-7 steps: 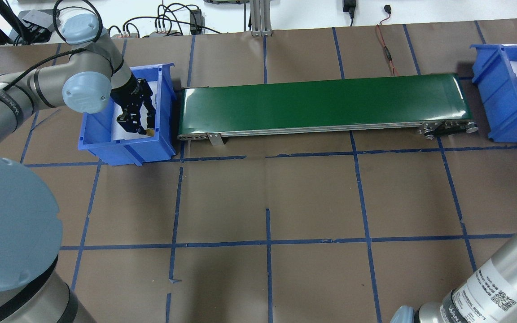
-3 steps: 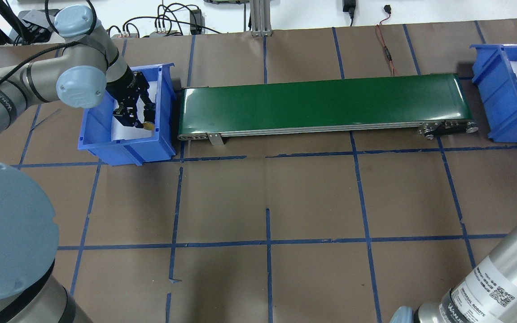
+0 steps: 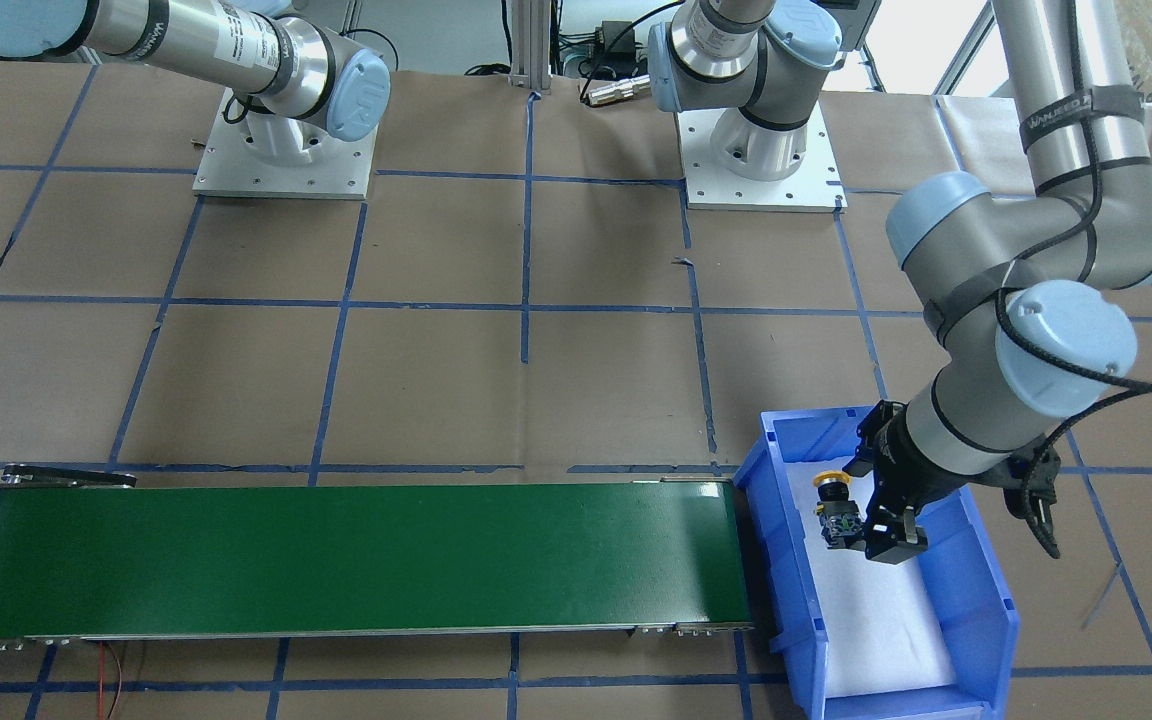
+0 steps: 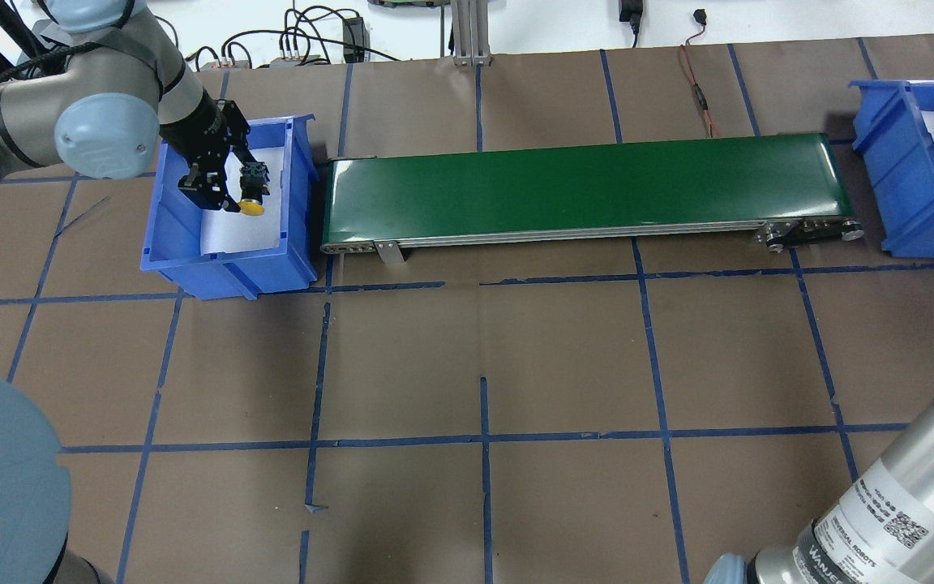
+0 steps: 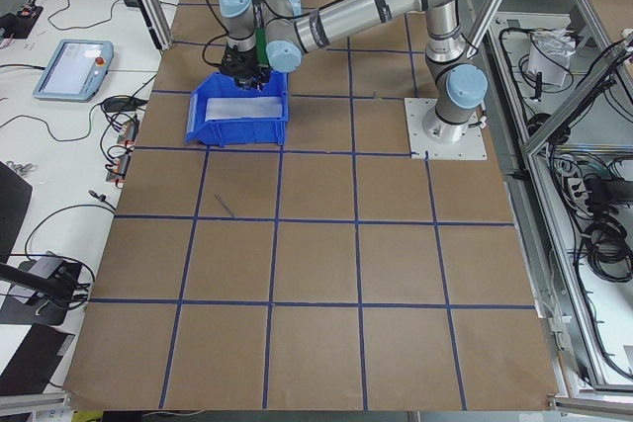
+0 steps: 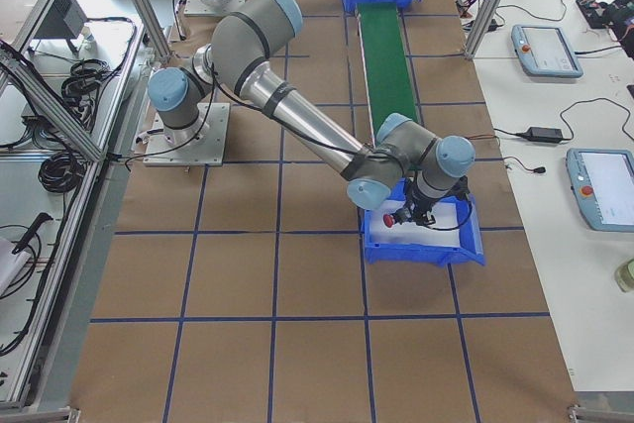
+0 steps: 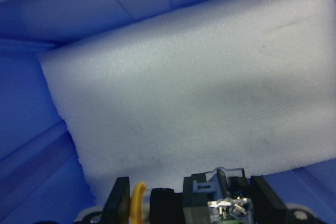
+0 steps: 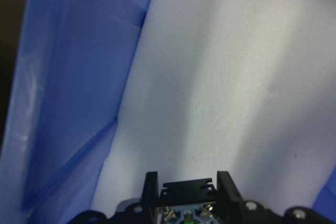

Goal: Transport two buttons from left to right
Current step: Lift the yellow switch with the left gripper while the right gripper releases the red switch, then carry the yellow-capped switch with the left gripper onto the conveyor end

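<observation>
My left jaws pinch the yellow button [image 4: 250, 191] above the left bin [image 4: 224, 272], probably to clear its wall toward the belt [image 4: 580, 191]; my right jaws pinch the red button [image 6: 393, 218] inside the right bin [image 4: 905, 170].

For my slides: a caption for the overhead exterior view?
Left gripper holds the yellow button over the blue bin beside the green conveyor.

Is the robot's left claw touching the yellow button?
Touching. In the left wrist view the left gripper's two fingers press against both sides of the yellow button, clamping it between them.
</observation>
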`<state>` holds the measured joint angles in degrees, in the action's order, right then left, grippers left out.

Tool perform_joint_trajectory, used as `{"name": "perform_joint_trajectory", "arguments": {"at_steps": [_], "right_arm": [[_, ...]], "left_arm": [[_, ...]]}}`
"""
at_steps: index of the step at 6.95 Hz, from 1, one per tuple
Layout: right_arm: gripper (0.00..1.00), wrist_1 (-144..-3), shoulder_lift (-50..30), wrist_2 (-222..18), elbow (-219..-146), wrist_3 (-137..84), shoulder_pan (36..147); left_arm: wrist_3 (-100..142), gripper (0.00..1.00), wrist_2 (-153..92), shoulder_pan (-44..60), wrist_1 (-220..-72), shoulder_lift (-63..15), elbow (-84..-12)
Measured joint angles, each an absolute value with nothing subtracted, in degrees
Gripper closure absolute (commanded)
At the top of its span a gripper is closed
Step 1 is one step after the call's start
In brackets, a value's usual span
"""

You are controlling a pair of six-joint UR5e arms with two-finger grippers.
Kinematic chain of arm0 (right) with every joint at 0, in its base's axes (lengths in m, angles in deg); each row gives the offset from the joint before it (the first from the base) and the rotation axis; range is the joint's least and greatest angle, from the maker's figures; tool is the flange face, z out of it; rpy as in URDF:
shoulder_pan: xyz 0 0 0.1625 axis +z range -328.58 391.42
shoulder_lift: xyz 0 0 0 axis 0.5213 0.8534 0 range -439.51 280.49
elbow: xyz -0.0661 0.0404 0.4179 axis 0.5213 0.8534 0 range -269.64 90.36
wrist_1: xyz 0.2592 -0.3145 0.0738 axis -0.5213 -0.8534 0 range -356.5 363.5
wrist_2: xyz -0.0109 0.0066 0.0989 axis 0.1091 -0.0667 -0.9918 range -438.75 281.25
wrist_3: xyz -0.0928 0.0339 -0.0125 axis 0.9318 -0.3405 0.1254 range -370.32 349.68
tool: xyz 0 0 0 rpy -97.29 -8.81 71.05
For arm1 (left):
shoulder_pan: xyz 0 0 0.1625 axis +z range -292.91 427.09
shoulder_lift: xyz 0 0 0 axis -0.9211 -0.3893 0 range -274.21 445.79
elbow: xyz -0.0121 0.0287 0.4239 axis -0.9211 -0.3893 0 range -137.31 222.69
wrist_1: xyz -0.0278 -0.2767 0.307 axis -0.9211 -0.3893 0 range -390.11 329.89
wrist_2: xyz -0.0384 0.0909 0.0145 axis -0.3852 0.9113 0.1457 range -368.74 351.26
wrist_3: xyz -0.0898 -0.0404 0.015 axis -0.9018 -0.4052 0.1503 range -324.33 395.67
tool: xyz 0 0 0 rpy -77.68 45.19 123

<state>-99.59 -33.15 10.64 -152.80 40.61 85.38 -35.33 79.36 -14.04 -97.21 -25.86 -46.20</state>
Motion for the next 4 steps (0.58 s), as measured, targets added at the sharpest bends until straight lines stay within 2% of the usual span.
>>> {"name": "perform_joint_trajectory", "arguments": {"at_steps": [2,4], "right_arm": [[0.41,-99.67,-33.61,10.51,-152.61,40.57,85.37],[0.40,-99.67,-33.76,10.47,-152.45,40.58,85.31]], "left_arm": [[-35.60,0.27,79.39,-14.50,-99.88,-19.65,-46.13],[-36.59,0.27,79.49,-16.54,-100.90,-16.11,-45.85]]}}
